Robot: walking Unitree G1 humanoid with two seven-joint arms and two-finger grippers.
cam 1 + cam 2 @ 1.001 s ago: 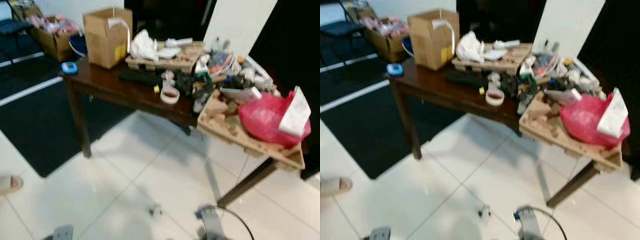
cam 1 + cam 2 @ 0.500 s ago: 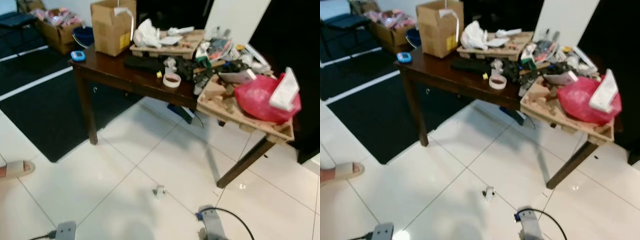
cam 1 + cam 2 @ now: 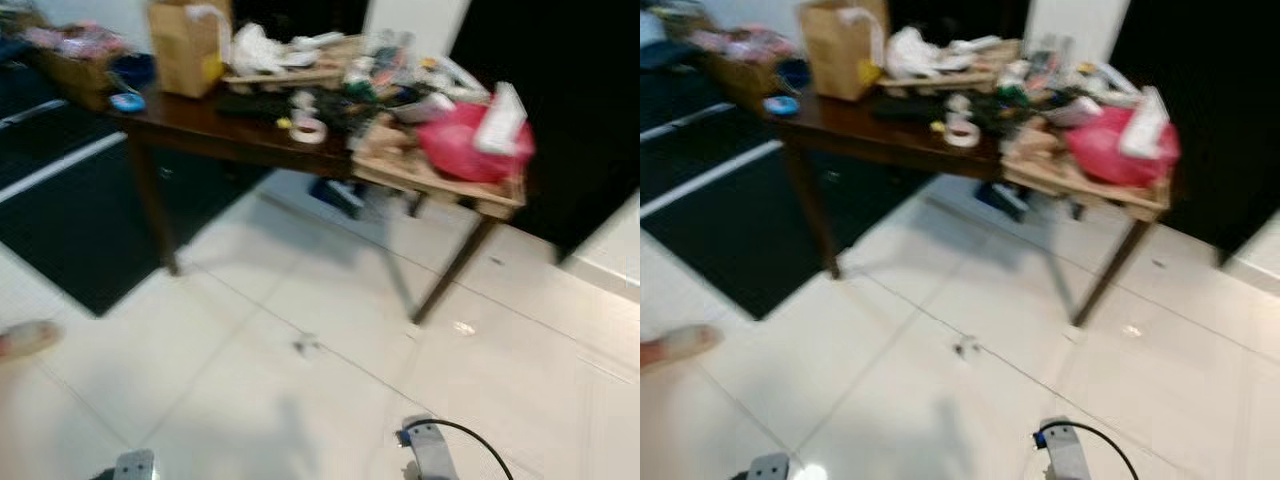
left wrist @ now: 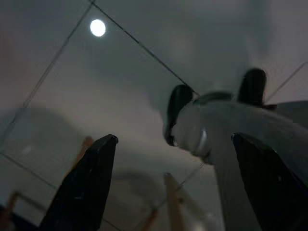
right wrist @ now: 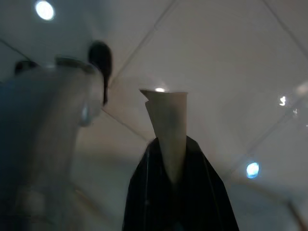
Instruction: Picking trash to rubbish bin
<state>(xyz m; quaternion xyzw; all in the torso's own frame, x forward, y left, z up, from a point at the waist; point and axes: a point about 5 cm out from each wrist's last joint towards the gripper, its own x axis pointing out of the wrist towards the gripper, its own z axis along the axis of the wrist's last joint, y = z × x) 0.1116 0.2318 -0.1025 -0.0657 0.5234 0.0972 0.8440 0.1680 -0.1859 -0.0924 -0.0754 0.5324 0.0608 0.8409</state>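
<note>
No writing is legible. The right gripper (image 5: 168,159) fingers pinch a pale paper scrap (image 5: 166,120); the left gripper (image 4: 173,187) fingers are spread above the floor (image 4: 120,96).

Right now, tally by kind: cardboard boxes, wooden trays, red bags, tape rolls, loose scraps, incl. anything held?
Cardboard boxes: 2
Wooden trays: 2
Red bag: 1
Tape roll: 1
Scraps: at least 3, the floor scraps and the cream scrap in the shut right pincer
Total: at least 9
</note>
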